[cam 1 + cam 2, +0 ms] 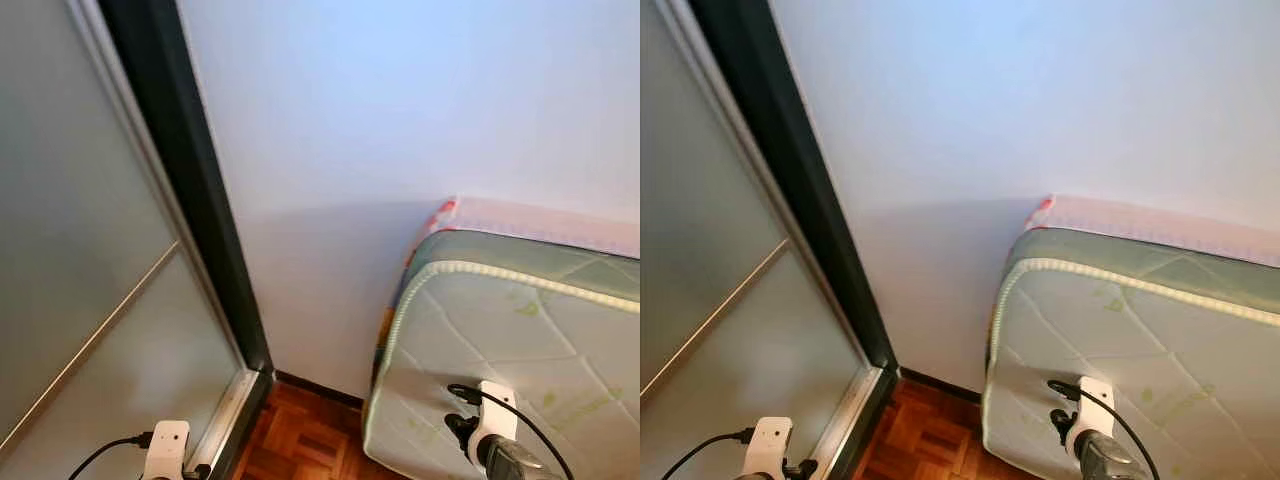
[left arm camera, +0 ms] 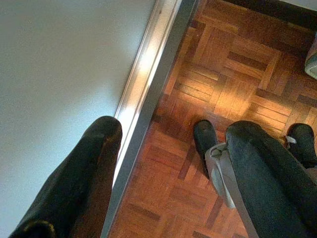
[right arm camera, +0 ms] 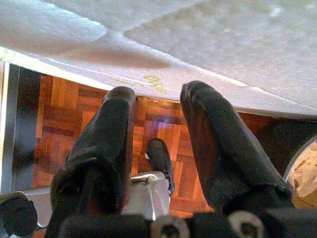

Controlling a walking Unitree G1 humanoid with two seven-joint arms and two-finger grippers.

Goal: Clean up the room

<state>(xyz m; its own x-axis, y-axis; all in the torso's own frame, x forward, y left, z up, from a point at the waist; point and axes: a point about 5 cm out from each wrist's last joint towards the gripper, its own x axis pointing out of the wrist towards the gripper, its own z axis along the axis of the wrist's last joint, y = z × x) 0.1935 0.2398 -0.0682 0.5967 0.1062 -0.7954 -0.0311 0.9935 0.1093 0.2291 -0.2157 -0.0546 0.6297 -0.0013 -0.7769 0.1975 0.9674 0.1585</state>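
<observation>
Left gripper (image 2: 168, 148): fingers spread wide, nothing between them, pointing down at the parquet floor (image 2: 233, 74). One finger (image 2: 84, 173) sits over the pale sliding door panel (image 2: 54, 74), the other over the wood, with the door's metal bottom track (image 2: 148, 84) running between. Robot's own black feet (image 2: 204, 139) visible below on the parquet

Right gripper (image 3: 158, 134): fingers parted with a moderate gap, holding nothing, aimed down past the edge of the mattress (image 3: 208, 44); parquet and one foot show through the gap

Head view: both wrists low in frame, left wrist (image 1: 165, 450) in front of the door, right wrist (image 1: 495, 430) in front of the mattress face. Quilted mattress (image 1: 520, 350) stands on edge, leaning on the white wall (image 1: 400, 120), with a pink-edged layer (image 1: 540, 218) behind its top. Dark door frame (image 1: 190, 180) runs between the frosted door (image 1: 80, 250) and the wall. Dark skirting at the wall base. Can't make out any loose clutter to tidy
</observation>
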